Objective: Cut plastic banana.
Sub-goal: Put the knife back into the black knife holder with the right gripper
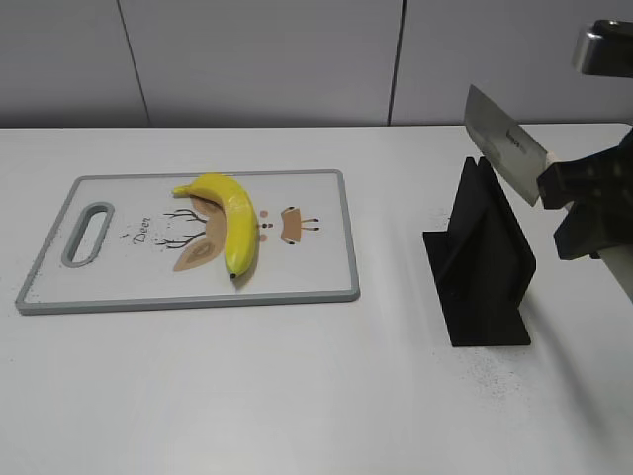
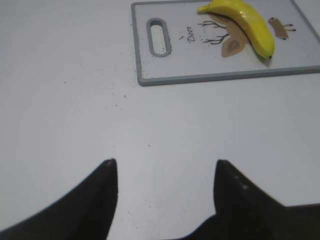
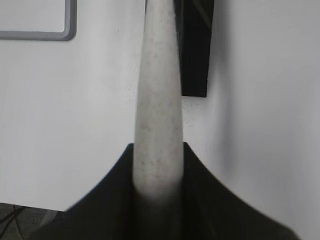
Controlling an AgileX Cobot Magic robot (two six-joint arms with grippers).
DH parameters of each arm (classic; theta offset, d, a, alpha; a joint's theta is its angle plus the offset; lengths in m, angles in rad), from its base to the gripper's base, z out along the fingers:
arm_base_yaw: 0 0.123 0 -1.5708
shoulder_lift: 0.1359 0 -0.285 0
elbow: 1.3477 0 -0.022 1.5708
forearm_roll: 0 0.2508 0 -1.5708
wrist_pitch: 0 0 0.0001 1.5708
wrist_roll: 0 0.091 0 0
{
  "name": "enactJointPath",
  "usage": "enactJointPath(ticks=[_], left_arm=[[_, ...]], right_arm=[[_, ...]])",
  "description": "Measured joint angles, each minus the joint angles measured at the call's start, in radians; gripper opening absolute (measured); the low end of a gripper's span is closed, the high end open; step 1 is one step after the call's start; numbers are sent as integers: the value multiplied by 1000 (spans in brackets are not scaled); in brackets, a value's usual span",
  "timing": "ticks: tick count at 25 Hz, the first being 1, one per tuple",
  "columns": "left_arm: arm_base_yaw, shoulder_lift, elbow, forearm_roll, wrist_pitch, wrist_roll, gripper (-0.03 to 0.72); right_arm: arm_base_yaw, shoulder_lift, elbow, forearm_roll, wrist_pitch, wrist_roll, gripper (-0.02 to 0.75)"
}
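Note:
A yellow plastic banana (image 1: 226,217) lies whole on the grey-rimmed cutting board (image 1: 307,267), left of centre; it also shows in the left wrist view (image 2: 245,22) on the board (image 2: 210,62). My right gripper (image 1: 559,188) is shut on a knife (image 1: 504,142) and holds it in the air above the black knife stand (image 1: 483,262). In the right wrist view the knife (image 3: 158,100) runs up from between the jaws (image 3: 158,165). My left gripper (image 2: 165,167) is open and empty over bare table, short of the board; it is out of the exterior view.
The black knife stand (image 3: 195,45) stands on the white table right of the board. A grey panelled wall runs along the back. The table's near edge shows at the bottom left of the right wrist view.

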Motion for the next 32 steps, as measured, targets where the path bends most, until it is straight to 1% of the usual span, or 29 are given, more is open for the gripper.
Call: enactJointPath(ticks=[5,7,17,26,32], left_arm=[[0,0,38,0,-113,-6,589],[0,0,45,2,-127,-12,589],[0,0,47,3,-140,-15,589],[0,0,47,3,-142,-15,589],[0,0,47,3,-142,-15,589]], right_arm=[[0,-1,6,1,-45,23,161],[0,-1,6,1,-48,29,161],[0,13,12,-17,-106,67,161],[0,57,12,-42,-116,82,161],[0,87,12,-82,-121,103,161]])
